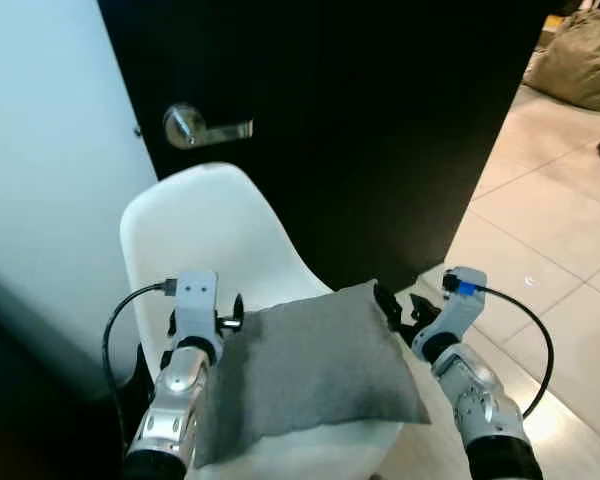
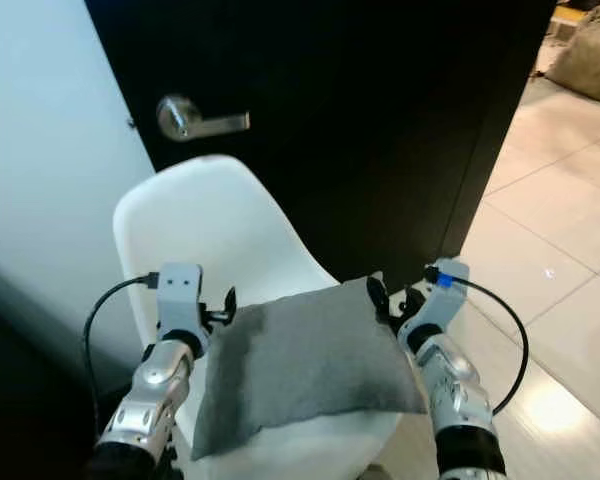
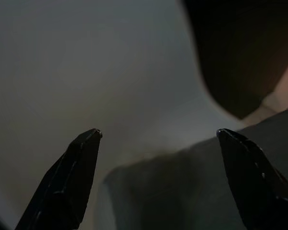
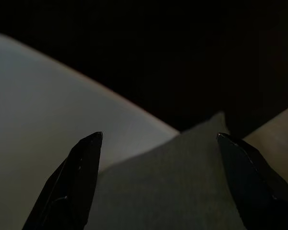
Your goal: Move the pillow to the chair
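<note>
Left eye view showed both silver arms reaching forward and down, one on each side of the grey pillow [image 1: 310, 370], which lay on the seat of the white chair [image 1: 195, 225]. The left gripper [image 3: 158, 136] sat at the pillow's left edge, fingers spread wide with nothing between them; the right gripper [image 4: 158, 139] sat at its right far corner, fingers likewise spread. The pillow's near edge lay short of the seat's front. A black door [image 1: 360, 120] with a silver lever handle [image 1: 195, 127] stood close behind the chair, and open tiled floor [image 1: 550, 250] lay to the right
</note>
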`<state>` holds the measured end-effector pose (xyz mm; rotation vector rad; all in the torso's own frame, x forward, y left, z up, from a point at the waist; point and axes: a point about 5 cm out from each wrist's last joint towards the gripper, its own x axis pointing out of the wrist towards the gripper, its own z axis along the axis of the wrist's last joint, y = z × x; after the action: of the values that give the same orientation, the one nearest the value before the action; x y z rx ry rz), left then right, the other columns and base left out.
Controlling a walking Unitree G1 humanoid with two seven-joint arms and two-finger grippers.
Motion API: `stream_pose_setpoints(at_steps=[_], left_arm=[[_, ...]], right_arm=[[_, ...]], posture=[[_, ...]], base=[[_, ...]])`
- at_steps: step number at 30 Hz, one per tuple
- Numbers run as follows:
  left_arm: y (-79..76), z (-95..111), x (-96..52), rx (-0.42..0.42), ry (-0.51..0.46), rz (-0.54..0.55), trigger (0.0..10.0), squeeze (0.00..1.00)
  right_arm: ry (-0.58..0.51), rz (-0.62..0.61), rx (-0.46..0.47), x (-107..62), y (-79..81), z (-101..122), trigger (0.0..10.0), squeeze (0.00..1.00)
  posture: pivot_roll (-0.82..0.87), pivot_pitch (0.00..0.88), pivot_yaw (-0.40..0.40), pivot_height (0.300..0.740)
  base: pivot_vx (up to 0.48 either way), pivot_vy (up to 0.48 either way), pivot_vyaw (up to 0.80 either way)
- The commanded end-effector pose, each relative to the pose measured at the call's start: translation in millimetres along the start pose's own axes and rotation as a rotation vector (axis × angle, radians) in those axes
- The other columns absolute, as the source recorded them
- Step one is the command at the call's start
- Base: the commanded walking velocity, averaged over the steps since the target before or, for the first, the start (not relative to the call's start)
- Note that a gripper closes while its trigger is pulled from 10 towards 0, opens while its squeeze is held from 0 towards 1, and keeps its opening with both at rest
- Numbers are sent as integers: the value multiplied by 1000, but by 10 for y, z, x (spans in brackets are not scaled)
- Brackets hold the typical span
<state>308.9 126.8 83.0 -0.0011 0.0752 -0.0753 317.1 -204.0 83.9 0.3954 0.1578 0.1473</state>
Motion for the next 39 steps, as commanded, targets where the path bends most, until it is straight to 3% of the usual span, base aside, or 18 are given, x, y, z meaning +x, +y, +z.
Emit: stream_pose_setpoints(at_steps=[1, 14, 26, 39], left_arm=[[-8, -28, -27, -6, 5, -10, 10000, 0], [-26, -167, -61, 8, 79, -31, 10000, 0], [-10, -322, -130, 17, 148, -31, 10000, 0], [-64, -335, -130, 27, 153, -44, 10000, 0]], right_arm=[[3, -10, 1, 7, -2, -24, 10000, 0], [39, -85, -35, 4, -61, -118, 10000, 0], [96, -72, -73, -11, 11, -294, 10000, 0], [96, -79, -100, 10, 6, -296, 10000, 0]], posture=[[-59, 62, 17, 725], [-59, 56, 25, 740], [-61, 48, 26, 740], [-67, 52, 26, 740]], base=[[0, 0, 0], [0, 0, 0], [0, 0, 0], [-334, 0, 0]])
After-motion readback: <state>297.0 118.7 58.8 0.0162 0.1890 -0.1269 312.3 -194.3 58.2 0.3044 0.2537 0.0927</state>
